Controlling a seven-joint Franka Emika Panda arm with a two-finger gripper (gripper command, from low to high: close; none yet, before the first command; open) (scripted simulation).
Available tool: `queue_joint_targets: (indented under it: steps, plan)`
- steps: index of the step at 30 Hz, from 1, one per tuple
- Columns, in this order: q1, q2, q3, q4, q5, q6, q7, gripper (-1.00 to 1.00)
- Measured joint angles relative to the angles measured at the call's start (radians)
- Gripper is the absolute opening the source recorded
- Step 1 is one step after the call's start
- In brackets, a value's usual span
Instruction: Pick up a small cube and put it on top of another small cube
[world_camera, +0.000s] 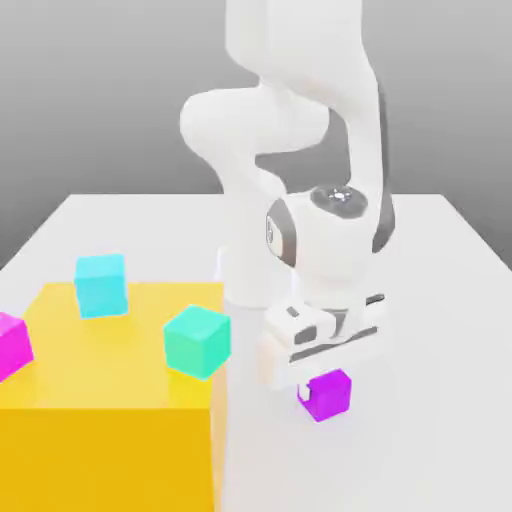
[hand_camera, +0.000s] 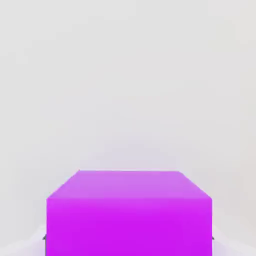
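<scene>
A small violet-purple cube (world_camera: 331, 398) rests on the white table just to the exterior view's right of the big yellow block. My gripper (world_camera: 325, 383) has come straight down over it, and its fingers are shut on the cube's two sides. The hand hides the cube's upper back part in the exterior view. In the hand view the same cube (hand_camera: 129, 215) sits close up against the white table, with dark finger edges just showing at its two lower sides.
A big yellow block (world_camera: 110, 390) takes up the front of the exterior view's left. On it sit a cyan cube (world_camera: 101, 285), a teal-green cube (world_camera: 198, 340) near its right edge, and a magenta cube (world_camera: 12, 345) at its left edge. The arm's white base (world_camera: 250, 260) stands behind.
</scene>
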Motion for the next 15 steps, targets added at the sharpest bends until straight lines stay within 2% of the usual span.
queue_joint_targets:
  steps: [8, 15]
  plan:
    - [-0.007, -0.260, 0.021, -0.040, 0.052, -0.222, -0.038, -1.00]
    - [-0.038, -0.167, -0.010, 0.181, 0.062, -0.415, -0.084, -1.00]
